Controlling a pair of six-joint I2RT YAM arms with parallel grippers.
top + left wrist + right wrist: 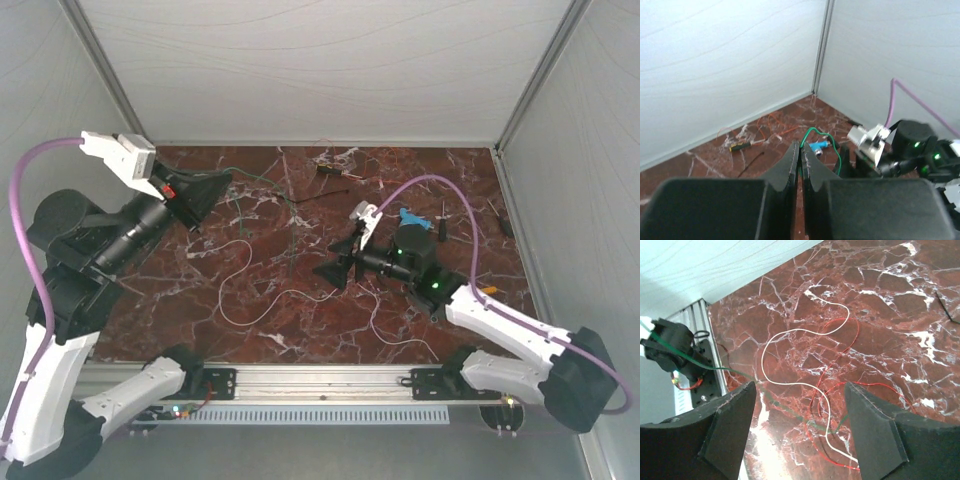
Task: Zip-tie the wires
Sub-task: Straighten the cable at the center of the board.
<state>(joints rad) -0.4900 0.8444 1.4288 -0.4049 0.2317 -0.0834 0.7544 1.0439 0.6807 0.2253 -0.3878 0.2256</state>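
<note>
Left arm: elbow folded back at the left side, wrist lifted well above the table [470, 180]. It aims across toward the far right corner. Left gripper [800, 150] has its fingers pressed together with only a hairline gap, pinching a green wire [815, 129]. The wire loops up out of the tips and drops back toward the table, ahead of the right arm.

Right arm: reaches from its base on the right, forearm running in toward table centre, wrist raised above the marble and nearly level. Right gripper [800, 387] is spread wide with nothing between the fingers, and the tips are well clear of the table.

Wires [790, 331]: loose on the table at centre-left, directly under and ahead of the right gripper. The white strand snakes in S-curves, and thin red strands cross and run beside it. The green wire also passes under the right gripper's left finger, toward the near rail.

Far side of the table, from the left wrist view: a yellow-handled screwdriver [740, 146], a thin black strip [752, 162] near it, and a small blue item [817, 146] just past the left fingertips.
</note>
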